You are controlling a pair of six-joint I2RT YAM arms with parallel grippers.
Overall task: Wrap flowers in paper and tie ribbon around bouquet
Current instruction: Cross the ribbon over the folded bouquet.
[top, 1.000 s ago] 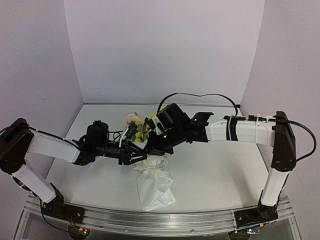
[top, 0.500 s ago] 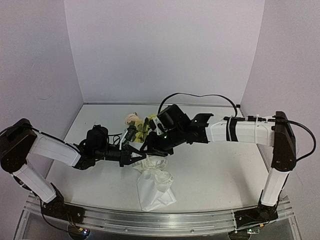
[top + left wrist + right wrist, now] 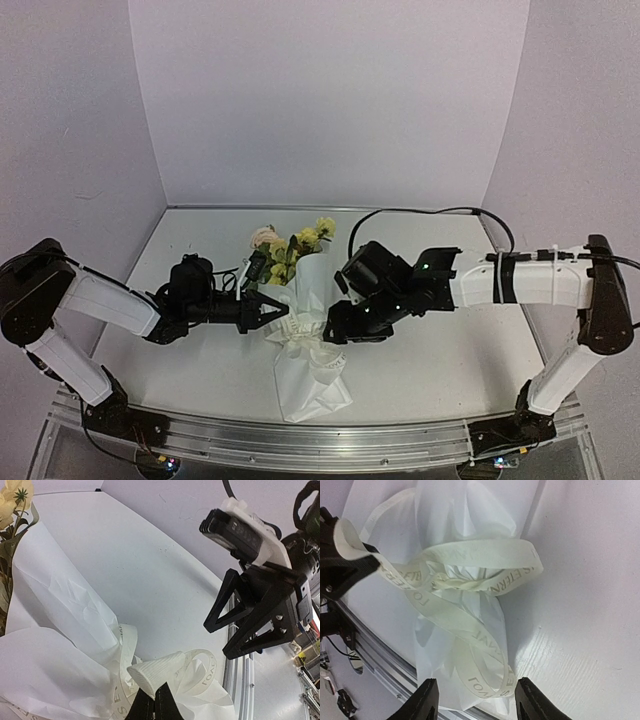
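The bouquet lies across the middle of the table. Its yellow and pink flowers [image 3: 290,243] [image 3: 12,500] point to the back and stick out of the white paper [image 3: 312,385] [image 3: 55,610] [image 3: 470,510] cone. The ribbon [image 3: 312,346] [image 3: 470,562] is looped and knotted round the cone's waist. My left gripper [image 3: 271,311] [image 3: 153,706] is shut on one ribbon end [image 3: 156,672], just left of the knot. My right gripper [image 3: 337,327] [image 3: 479,702] [image 3: 219,641] stands open to the right of the knot, with a ribbon loop lying between its fingertips but not pinched.
A metal rail [image 3: 300,447] [image 3: 241,680] runs along the table's near edge, close to the cone's tail. Bare white table [image 3: 450,350] lies to the right, and purple walls close in the back and sides.
My right gripper has opened and drawn back to the right, off the flowers and paper. My left gripper has shut on the ribbon end and shifted slightly left.
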